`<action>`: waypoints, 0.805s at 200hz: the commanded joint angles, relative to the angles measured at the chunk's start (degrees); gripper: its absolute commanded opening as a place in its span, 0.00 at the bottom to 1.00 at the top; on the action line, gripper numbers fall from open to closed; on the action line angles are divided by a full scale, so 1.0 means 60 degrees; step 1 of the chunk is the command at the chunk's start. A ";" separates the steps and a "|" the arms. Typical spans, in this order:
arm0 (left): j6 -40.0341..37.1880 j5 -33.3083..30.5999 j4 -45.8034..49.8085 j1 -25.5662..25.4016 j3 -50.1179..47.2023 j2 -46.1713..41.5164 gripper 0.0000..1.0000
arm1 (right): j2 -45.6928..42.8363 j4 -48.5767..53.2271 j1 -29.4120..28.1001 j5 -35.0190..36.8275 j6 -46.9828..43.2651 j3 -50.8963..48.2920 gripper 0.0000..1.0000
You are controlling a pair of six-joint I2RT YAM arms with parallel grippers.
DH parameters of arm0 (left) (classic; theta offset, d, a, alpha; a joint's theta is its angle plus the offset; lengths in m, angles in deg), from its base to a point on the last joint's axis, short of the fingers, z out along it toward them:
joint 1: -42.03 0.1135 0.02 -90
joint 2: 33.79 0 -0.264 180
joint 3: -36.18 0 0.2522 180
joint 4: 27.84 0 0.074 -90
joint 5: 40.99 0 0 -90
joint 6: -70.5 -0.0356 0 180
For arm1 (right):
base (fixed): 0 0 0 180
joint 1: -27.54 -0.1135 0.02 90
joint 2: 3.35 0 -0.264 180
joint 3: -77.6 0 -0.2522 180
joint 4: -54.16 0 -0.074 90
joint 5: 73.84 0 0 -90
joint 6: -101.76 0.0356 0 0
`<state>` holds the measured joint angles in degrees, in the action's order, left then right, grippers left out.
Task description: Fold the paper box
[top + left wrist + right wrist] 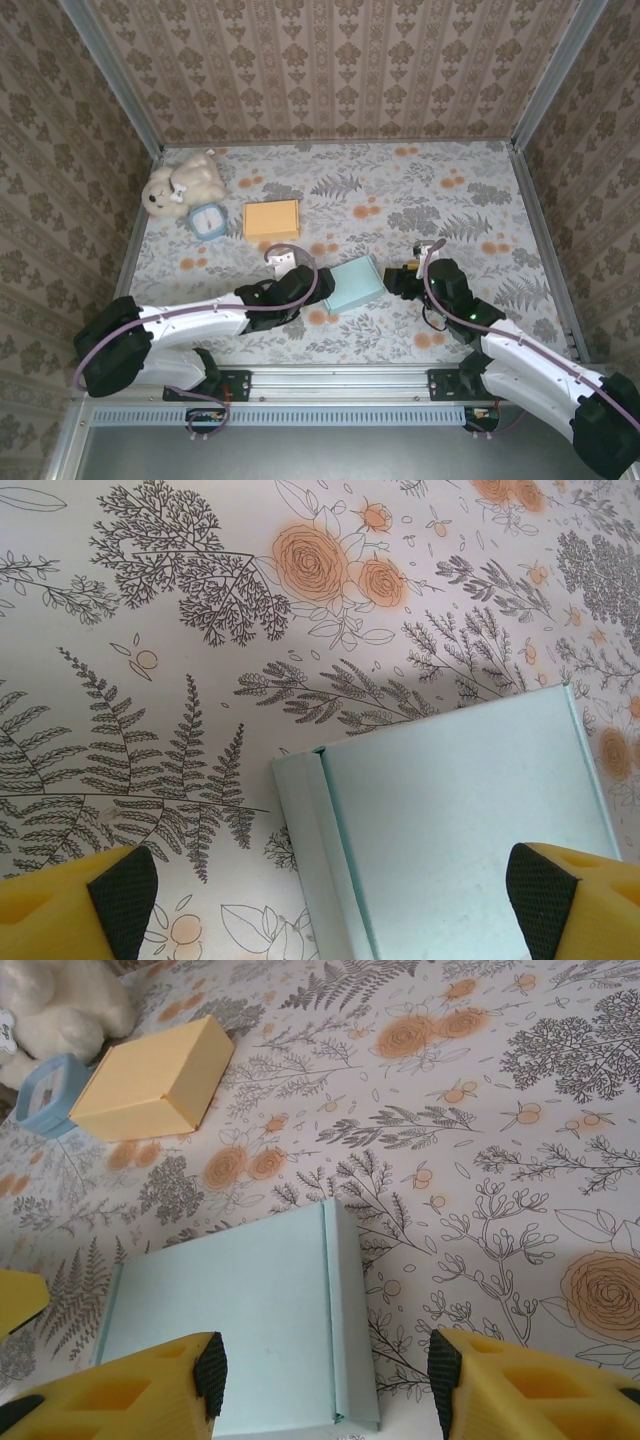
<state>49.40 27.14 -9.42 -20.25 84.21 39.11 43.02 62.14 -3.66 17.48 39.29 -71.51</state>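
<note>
The paper box (355, 283) is pale blue, closed and lying flat on the flowered table cover, between my two grippers. My left gripper (318, 287) is at its left end and is open; in the left wrist view its fingertips (122, 890) stand wide apart, one beside the box (460, 820) and one over its lid. My right gripper (397, 280) is at the box's right end, also open. Its left pad (210, 1370) hovers over the lid (250, 1310), and the right pad stands over bare table past the side flap. Neither gripper holds anything.
An orange closed box (271, 219) (150, 1085) lies farther back, with a small blue square object (208, 221) (48, 1095) and a white plush bear (185, 185) to its left. Patterned walls enclose the table on three sides.
</note>
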 commanded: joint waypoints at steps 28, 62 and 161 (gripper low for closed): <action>-0.0379 0.0046 -0.0162 -0.0159 0.0156 0.0318 0.94 | 0.0768 -0.0157 -0.0044 -0.0481 -0.0259 0.0088 0.58; -0.0417 0.0106 -0.0255 -0.0181 0.0220 0.0515 0.94 | 0.0987 -0.0186 -0.0044 -0.0618 -0.0296 0.0207 0.58; -0.0853 0.0427 -0.0451 -0.0225 0.0782 0.1642 0.94 | 0.2245 -0.0355 -0.0044 -0.0983 -0.0381 0.0621 0.58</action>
<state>46.43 28.74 -11.38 -21.27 86.85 46.59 55.08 61.66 -3.66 12.70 38.20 -69.70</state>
